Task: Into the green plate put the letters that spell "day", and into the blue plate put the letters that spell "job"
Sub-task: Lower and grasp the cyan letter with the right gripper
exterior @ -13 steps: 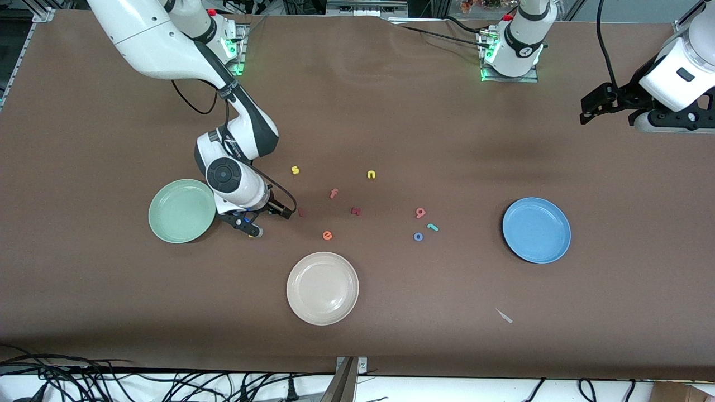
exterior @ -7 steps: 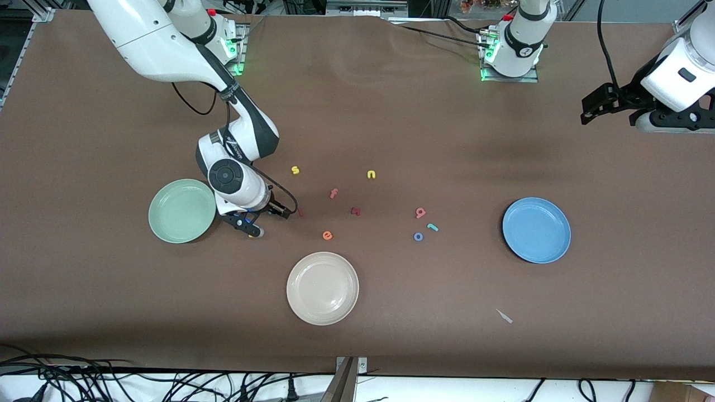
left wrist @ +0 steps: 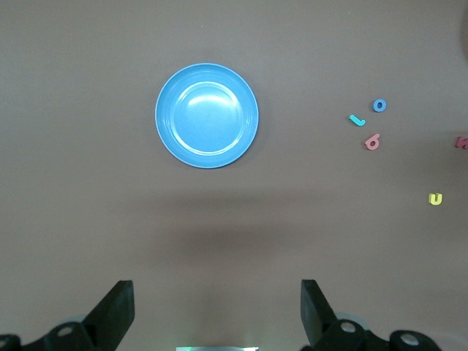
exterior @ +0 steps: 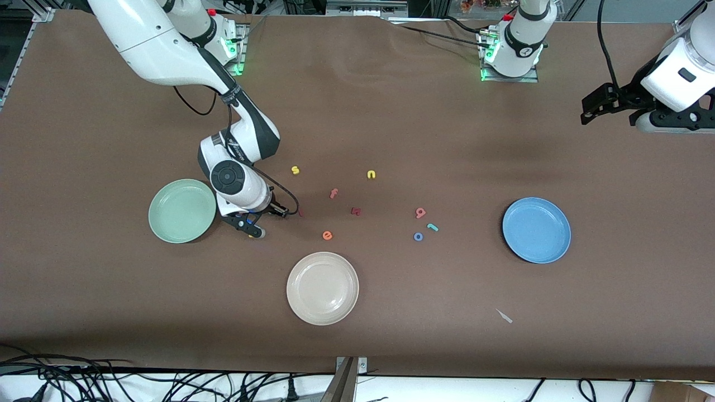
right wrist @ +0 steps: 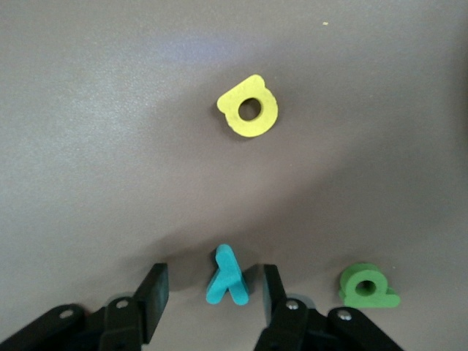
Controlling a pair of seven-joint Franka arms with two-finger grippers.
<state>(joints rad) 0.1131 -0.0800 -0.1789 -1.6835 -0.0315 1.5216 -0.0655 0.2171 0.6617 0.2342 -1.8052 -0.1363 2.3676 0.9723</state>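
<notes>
My right gripper (right wrist: 214, 281) is low over the table beside the green plate (exterior: 182, 211). It is open, its fingers standing on either side of the teal y (right wrist: 227, 276) with a small gap on each side. The yellow a (right wrist: 248, 107) and the dark green d (right wrist: 367, 286) lie flat close by. In the front view the right gripper (exterior: 251, 226) hides the y and d. The pink b (exterior: 420, 212), blue o (exterior: 418, 237) and teal j (exterior: 432, 226) lie together between the plates. The blue plate (exterior: 536, 229) holds nothing. My left gripper (exterior: 585, 114) waits open, high at its end of the table.
A cream plate (exterior: 322, 288) sits nearer the front camera. Loose letters lie mid-table: yellow s (exterior: 295, 170), yellow n (exterior: 371, 175), pink f (exterior: 333, 194), a dark red letter (exterior: 356, 211), orange e (exterior: 327, 235). A small pale scrap (exterior: 504, 316) lies near the front edge.
The right arm's wrist has come down slightly, staying low by the green plate. The left arm and the letters have not moved.
</notes>
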